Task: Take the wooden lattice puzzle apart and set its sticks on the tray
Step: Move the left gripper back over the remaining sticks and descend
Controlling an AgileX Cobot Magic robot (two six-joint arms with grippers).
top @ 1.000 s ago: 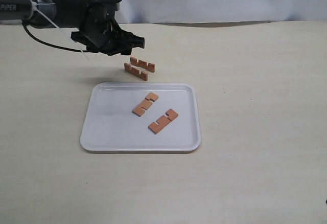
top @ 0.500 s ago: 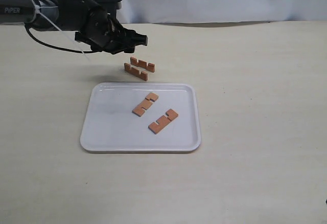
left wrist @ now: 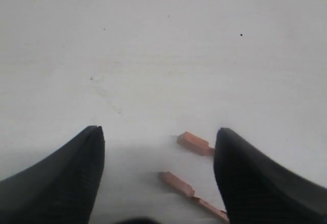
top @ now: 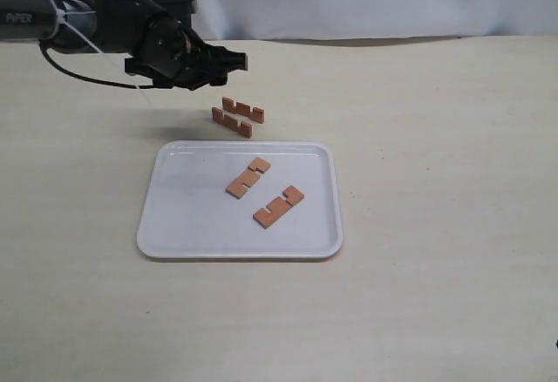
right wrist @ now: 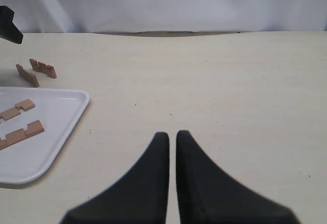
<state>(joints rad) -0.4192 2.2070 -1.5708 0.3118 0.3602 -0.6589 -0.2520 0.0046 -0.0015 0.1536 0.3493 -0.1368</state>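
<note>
Right, over on the left, the left end effector [top: 231,59] hovers above the counter [top: 436,181], fingers spread wide and gripping nothing. Just beside it, a pair of sticks [top: 238,120] stands on edge on the counter, notches up, close together, just beyond the far rim of the tray [top: 174,216]. Two more sticks [top: 248,177] lie flat inside the tray, near its middle, apart from each other. Off to the right of the tray, the right end effector [right wrist: 172,134] has its fingers pressed together, empty.
</note>
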